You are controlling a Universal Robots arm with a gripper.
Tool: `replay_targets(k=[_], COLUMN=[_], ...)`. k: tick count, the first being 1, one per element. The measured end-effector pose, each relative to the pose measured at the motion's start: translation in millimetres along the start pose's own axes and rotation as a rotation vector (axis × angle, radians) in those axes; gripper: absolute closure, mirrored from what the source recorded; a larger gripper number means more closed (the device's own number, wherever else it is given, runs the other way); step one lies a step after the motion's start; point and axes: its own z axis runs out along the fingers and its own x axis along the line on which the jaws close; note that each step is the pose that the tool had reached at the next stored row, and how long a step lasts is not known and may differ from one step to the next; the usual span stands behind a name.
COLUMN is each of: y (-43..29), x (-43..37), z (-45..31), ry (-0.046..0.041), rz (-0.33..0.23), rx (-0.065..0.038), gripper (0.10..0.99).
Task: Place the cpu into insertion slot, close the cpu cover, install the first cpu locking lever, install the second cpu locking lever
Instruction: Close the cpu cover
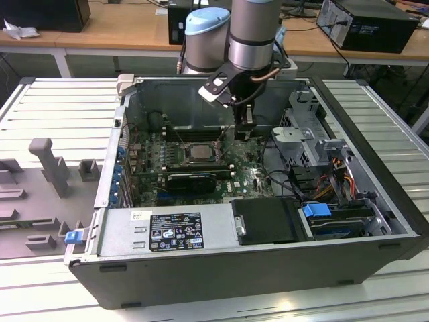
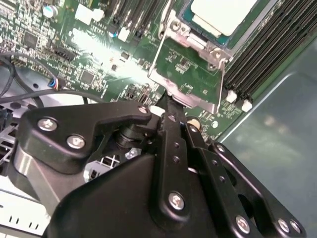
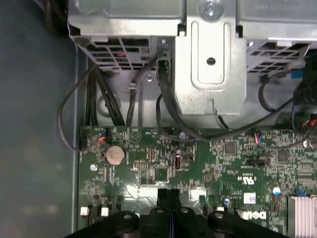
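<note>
The cpu (image 2: 223, 15) lies pale and flat in the insertion slot (image 2: 184, 19) on the green board. In the exterior view the cpu (image 1: 199, 153) sits mid-board inside the open case. The cpu cover (image 2: 220, 89), a silvery frame, stands tilted up off the socket, and green board shows through its window. My gripper (image 2: 168, 101) is shut with nothing between its black fingers, and its tip is at the cover's free edge. In the exterior view my gripper (image 1: 244, 131) hangs just to the right of the socket. The fingers (image 3: 163, 196) press together over the board. I cannot make out the locking levers.
Long black memory slots (image 2: 257, 54) run beside the socket. A metal drive cage (image 3: 210, 54) with black cables (image 3: 99, 99) stands close to the gripper. A black card (image 1: 191, 180) and the power supply (image 1: 167, 231) lie nearer the case front. A coin battery (image 3: 115, 154) sits on the board.
</note>
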Motion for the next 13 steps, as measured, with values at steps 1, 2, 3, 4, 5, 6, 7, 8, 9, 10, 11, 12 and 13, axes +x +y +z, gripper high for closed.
replay_targets(k=[1, 2, 3, 4, 5, 6, 7, 8, 9, 10, 11, 12, 13], y=[-0.7, -1.7, -2.5, -3.5, -4.2, -5.7, -6.6, -7.1, -7.4, -8.0, -8.4, -8.7, -9.0], x=[0.0, 0.0, 0.0, 0.0, 0.1, 0.1, 0.1, 0.1, 0.1, 0.1, 0.1, 0.1, 0.1], z=[-0.1, -0.1, -0.1, -0.2, -0.2, -0.3, -0.3, -0.3, -0.3, -0.4, -0.4, -0.4, -0.4], ry=[-0.0001, -0.0001, -0.0001, 0.0, 0.0, -0.0001, 0.0, -0.0001, -0.0001, -0.0001, -0.0001, 0.0, 0.0], rz=[0.0, 0.0, 0.0, 0.0, 0.0, 0.0, 0.0, 0.0, 0.0, 0.0, 0.0, 0.0, 0.0], rx=[0.0, 0.0, 0.0, 0.0, 0.0, 0.0, 0.0, 0.0, 0.0, 0.0, 0.0, 0.0, 0.0], gripper=[0.98, 0.98, 0.98, 0.98, 0.98, 0.98, 0.98, 0.98, 0.98, 0.98, 0.98, 0.98, 0.98])
